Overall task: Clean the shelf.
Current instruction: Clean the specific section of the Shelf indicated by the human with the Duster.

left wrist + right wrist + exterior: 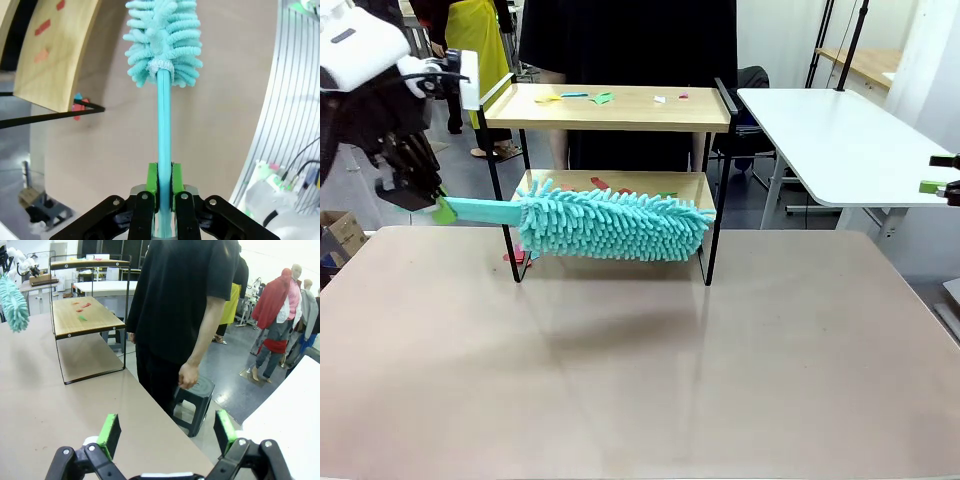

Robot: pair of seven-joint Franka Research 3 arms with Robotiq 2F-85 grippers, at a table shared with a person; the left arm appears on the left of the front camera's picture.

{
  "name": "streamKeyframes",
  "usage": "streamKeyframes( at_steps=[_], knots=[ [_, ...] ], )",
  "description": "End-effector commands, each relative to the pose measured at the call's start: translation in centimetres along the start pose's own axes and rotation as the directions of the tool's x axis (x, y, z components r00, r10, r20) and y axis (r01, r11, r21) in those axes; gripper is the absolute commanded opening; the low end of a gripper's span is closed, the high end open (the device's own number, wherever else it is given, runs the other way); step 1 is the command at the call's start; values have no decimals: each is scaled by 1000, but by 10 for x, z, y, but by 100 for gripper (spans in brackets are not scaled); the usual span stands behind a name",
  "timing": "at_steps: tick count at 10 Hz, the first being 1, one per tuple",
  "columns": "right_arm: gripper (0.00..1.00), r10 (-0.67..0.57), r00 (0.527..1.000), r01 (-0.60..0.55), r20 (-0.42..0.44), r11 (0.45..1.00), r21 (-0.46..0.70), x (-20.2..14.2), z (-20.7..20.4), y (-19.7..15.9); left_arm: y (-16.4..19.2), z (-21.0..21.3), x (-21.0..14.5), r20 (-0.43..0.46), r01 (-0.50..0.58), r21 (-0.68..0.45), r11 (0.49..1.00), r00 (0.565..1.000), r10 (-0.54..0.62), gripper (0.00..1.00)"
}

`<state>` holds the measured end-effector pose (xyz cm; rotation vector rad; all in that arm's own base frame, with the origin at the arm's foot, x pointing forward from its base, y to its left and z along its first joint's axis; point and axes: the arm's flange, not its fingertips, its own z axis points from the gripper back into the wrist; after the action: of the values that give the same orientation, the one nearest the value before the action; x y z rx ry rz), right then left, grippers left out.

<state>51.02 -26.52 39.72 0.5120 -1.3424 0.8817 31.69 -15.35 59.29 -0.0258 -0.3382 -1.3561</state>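
Left gripper (163, 181) clamps the teal duster (615, 225); right gripper (167, 432) gapes empty.
Duster head screens part of the shelf (610, 108); person (180, 300) stands behind at twelve o'clock.

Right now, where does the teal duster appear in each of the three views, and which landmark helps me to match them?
Front view: the teal duster is mid-picture, level, in front of the shelf.
Left wrist view: the duster rises up the centre from the left gripper.
Right wrist view: its head is at the upper left edge.
Shared landmark: the shelf's wooden boards, at the left and the upper left in the wrist views.
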Motion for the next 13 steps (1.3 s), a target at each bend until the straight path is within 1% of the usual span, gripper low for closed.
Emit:
streamKeyframes(
  at_steps=[1, 3, 4, 6, 8, 10, 11, 12, 13],
  knots=[
    [100, -5, 1000, 5, -21, 1000, -8, 8, -2, 2, 0, 1, 11, -3, -129, 45, 991, 992, 129, 13],
    [100, -5, 1000, 5, -21, 1000, -8, 8, -2, 2, 1, -3, 19, 5, -211, 41, 977, 977, 211, 13],
    [100, -5, 1000, 5, -21, 1000, -8, 8, -2, 2, 3, -7, 25, 17, -276, 53, 960, 961, 275, 13],
    [100, -5, 1000, 5, -21, 1000, -8, 8, -2, 2, 7, -11, 48, 104, -364, 72, 928, 929, 356, 13],
    [100, -5, 1000, 5, -21, 1000, -8, 8, -2, 2, 15, -17, 64, 144, -430, 50, 901, 896, 420, 13],
    [100, -5, 1000, 5, -21, 1000, -8, 8, -2, 2, 22, -30, 92, 139, -506, 65, 860, 858, 495, 13],
    [100, -5, 1000, 5, -21, 1000, -8, 8, -2, 2, 21, -39, 108, 143, -552, 132, 824, 833, 535, 13],
    [100, -5, 1000, 5, -21, 1000, -8, 8, -2, 2, 22, -45, 121, 170, -599, 130, 790, 798, 578, 13],
    [100, -5, 1000, 5, -21, 1000, -8, 8, -2, 2, 24, -50, 138, 201, -614, 114, 781, 784, 587, 13]
  ],
)
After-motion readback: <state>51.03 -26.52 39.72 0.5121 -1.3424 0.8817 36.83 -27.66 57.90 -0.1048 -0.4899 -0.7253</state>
